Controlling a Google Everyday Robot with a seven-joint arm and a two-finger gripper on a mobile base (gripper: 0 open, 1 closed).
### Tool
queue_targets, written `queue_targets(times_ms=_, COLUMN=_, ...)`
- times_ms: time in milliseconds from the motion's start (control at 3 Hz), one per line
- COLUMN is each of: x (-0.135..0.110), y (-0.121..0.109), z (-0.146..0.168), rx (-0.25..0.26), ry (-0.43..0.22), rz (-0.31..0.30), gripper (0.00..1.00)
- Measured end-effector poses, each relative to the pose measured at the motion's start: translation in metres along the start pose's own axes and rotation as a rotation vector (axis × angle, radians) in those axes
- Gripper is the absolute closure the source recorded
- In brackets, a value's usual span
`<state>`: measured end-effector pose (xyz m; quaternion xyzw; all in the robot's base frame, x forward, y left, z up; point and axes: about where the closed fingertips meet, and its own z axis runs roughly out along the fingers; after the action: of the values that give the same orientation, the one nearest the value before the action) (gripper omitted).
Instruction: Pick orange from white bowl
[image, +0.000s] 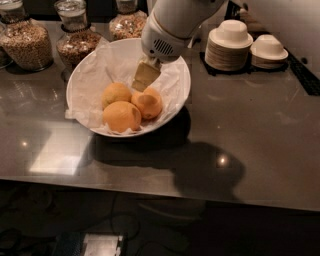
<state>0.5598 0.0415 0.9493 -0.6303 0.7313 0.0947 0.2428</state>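
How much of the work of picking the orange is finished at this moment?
Done: the gripper is inside the white bowl, just above the orange. In hand: the grasp; no hold is visible. Left: grip the orange and lift it out; it lies on the paper beside two other orange fruits.

Readable text, labels, brands, numbers, signs: none. Items checked: glass jars (27, 42) of grain, stacked small bowls (229, 47), table (250, 130), white bowl (186, 87), orange (148, 103). No legible marking on any of them. The gripper (145, 76), inside the white bowl and just above the orange, carries no readable lettering.
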Motion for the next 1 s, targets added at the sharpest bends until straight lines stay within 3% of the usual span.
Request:
queue_targets(times_ms=333, x=0.0, y=0.0, z=0.0, rx=0.0, ry=0.0, rz=0.0, gripper=0.55)
queue_targets(times_ms=667, x=-0.015, y=-0.004, z=-0.001, rx=-0.009, ry=0.073, rz=-0.11, gripper=0.37)
queue_targets(times_ms=1000, x=-0.046, y=-0.014, z=-0.005, rx=-0.018, ry=0.206, rz=-0.329, gripper=0.33)
